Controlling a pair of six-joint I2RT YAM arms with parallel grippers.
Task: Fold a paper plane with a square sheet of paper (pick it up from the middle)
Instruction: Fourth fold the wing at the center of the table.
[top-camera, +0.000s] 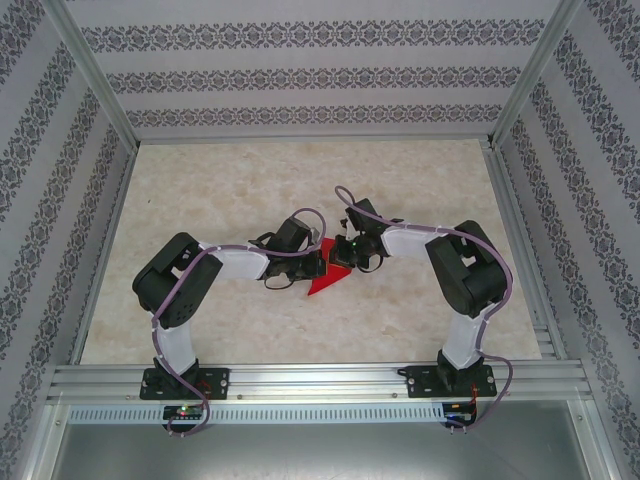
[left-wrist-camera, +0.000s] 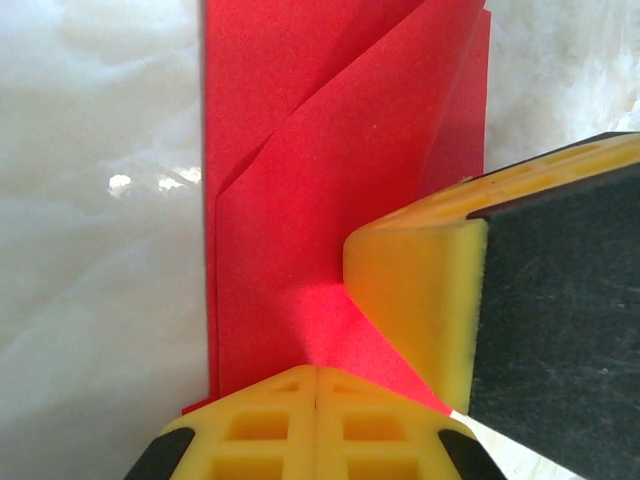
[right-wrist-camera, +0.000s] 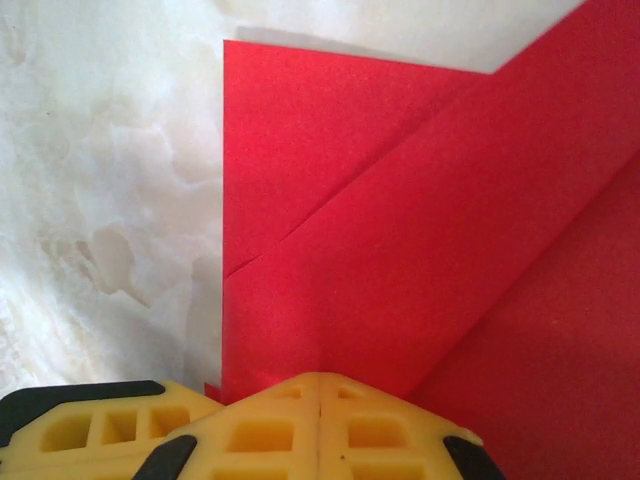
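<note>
As elbows splay, left tool (left-wrist-camera: 316, 400) and right tool (right-wrist-camera: 320, 405) touch paper (top-camera: 326, 283).

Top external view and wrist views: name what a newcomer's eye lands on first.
The bright red folded paper stands out at the middle of the pale marbled table, its diagonal folds plain in both wrist views. The left hand and right hand, both shut and yellow-tipped, sit close together over the sheet, one from each side.

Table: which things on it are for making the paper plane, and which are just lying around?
For the job: partly folded red paper; left gripper, shut; right gripper, shut.
Just there: marble-look table; patterned walls; metal frame.
</note>
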